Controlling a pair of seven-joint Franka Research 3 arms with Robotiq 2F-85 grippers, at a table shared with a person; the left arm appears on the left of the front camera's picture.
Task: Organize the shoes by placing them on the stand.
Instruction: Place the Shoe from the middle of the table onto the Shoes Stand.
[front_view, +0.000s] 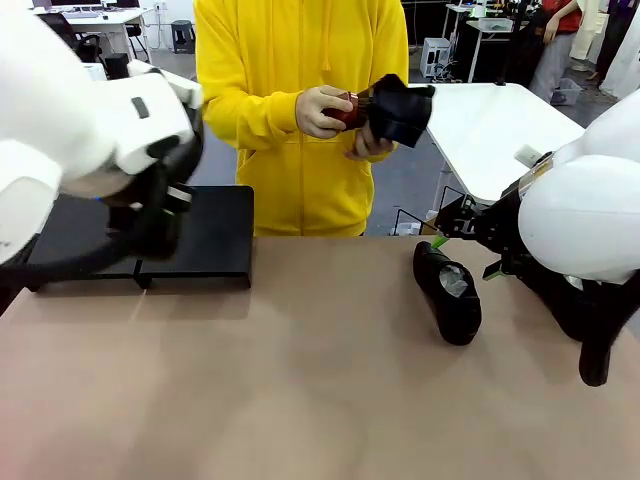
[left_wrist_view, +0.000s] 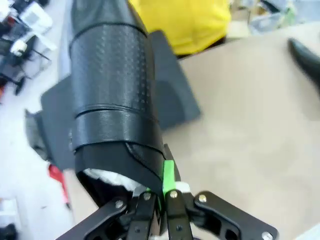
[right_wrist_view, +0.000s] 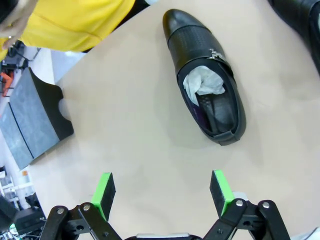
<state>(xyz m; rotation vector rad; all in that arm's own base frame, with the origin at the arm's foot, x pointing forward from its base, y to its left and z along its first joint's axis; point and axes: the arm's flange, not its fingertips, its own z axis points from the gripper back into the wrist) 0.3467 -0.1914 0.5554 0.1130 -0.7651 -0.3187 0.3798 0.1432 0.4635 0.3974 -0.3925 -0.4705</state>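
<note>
- Front view: left arm (front_view: 90, 130), bulky and white, comes in from the left and hangs over the stand (front_view: 205, 240), blocking its left part. The jaws can't be made out from here.
- The stand is two black platforms side by side at the table's (front_view: 300, 390) far left.
- A person in a yellow hoodie (front_view: 300, 60) stands at the far side with a hand (front_view: 320, 112) at chest height. They hold the person's shoe (front_view: 402, 110) and a small reddish-brown object (front_view: 345, 108) up off the table.
- The table shoe (front_view: 447, 292) lies flat on the table right of middle, well apart from the stand.
- Right arm (front_view: 590, 215) comes in from the right, wrist bent toward the table shoe, near it but not touching.
- Left wrist view: left gripper (left_wrist_view: 161, 186) is clamped tight on the heel rim of the held shoe (left_wrist_view: 110, 100), with one green pad (left_wrist_view: 168, 172) pressed outside the rim.
- The held shoe points away from the camera, white paper showing at its opening. It hangs above the stand (left_wrist_view: 175, 100) and covers much of it.
- The tip of another black shoe (left_wrist_view: 306, 55) shows at the upper right on the table.
- Right wrist view: right gripper (right_wrist_view: 162, 184) is spread wide with nothing between the pads, above bare table (right_wrist_view: 135, 130).
- The table shoe (right_wrist_view: 205, 85) lies ahead of the fingers, apart from them, opening up. It has crumpled white paper (right_wrist_view: 202, 82) inside and a small metal trim (right_wrist_view: 215, 52) on top.
- A corner of the stand (right_wrist_view: 35, 117) is at the left edge. Part of another black shoe, the far shoe (right_wrist_view: 300, 20), shows at the top right.
</note>
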